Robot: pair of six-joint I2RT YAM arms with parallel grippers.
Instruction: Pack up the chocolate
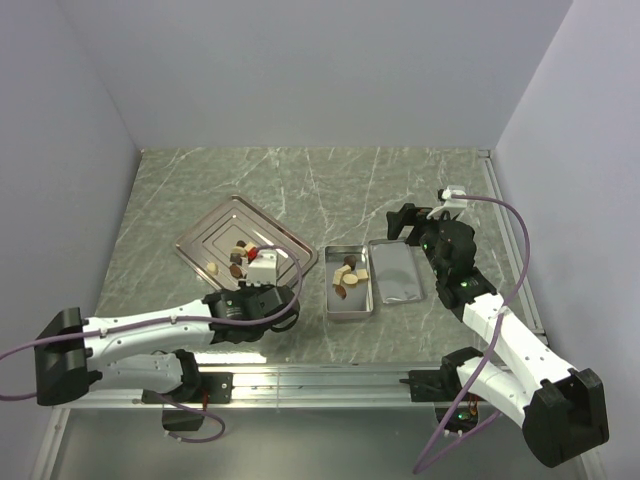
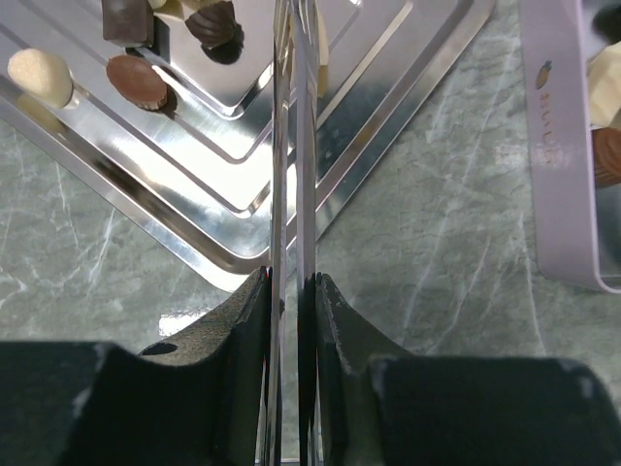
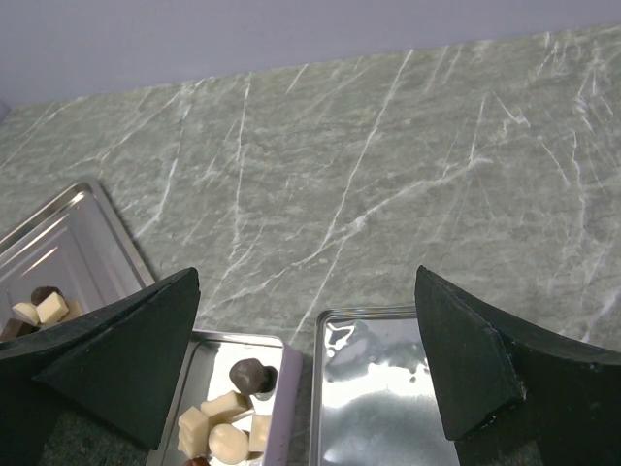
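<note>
Left gripper (image 2: 292, 116), which I hold clenched on metal tongs, hovers over the near rim of the tray (image 2: 408, 87); loose chocolate (image 2: 136, 81) lies just ahead-left on it, more already in the tin (image 1: 350, 315). My right gripper (image 3: 307, 272), spread, is farther.

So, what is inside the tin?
The tin holds several chocolates at its far end, cream and brown; its near end shows only metal. In the right wrist view one dark piece lies among cream ones. Whether any lie underneath others cannot be seen.
</note>
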